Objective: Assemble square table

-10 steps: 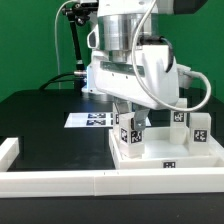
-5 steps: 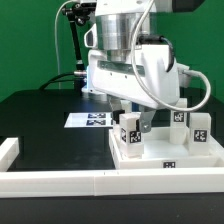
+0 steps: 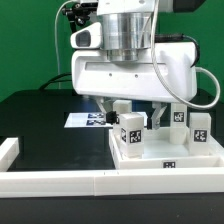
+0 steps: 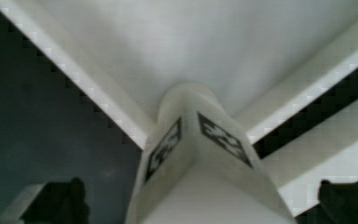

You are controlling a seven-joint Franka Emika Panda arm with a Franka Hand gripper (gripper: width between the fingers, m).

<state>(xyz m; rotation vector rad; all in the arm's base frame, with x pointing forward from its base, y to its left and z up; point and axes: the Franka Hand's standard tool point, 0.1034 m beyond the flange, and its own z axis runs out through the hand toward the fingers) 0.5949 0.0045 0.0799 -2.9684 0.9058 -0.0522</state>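
The gripper (image 3: 137, 116) had just let go: its jaws stood wide, holding nothing. Between the fingers (image 4: 55, 203) the short white tagged block leg (image 3: 130, 133) stood upright on the white plastic square slab (image 3: 165, 152), apparently seated; the same leg is gripped again next.

the exterior view looks level across the surface (image 3: 40, 120) at the arm from some distance. the wrist view looks down very near. both share one leg (image 3: 129, 131) (image 4: 202, 160).

White square slab (image 3: 165, 157) flat, tagged legs (image 3: 130, 133) apparently upright on it
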